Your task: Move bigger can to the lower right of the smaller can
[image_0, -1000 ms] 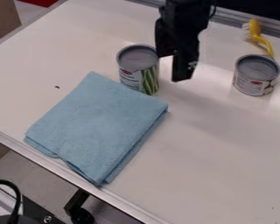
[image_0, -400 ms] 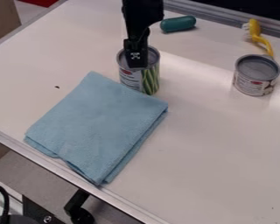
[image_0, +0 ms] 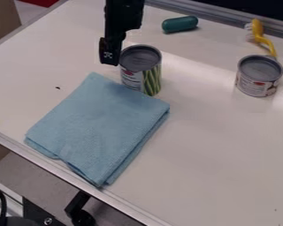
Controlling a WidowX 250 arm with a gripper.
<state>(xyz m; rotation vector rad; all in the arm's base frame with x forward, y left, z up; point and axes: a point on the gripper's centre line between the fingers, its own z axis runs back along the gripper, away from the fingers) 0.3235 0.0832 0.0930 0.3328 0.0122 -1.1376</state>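
Both cans, taller one (image_0: 141, 66) and shorter one (image_0: 259, 76): smooth grey metal lids, printed labels with a slight sheen. Folded cloth (image_0: 99, 128): matt, finely textured fabric. Bench (image_0: 208, 154): smooth, semi-gloss top, metal-look edge trim. Brush (image_0: 259, 33): yellow, plastic-looking, smooth handle. Green capsule-shaped object (image_0: 180, 24): smooth. End effector (image_0: 110, 53): black, mostly matt.

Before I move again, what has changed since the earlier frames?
The gripper has moved leftward across the view, from the right of the bigger can to its upper left. The arm has uncovered the green object; the black cable at lower left shifted left. Nothing was visibly grasped or released. The bigger can, smaller can, blue cloth and yellow brush stayed put.
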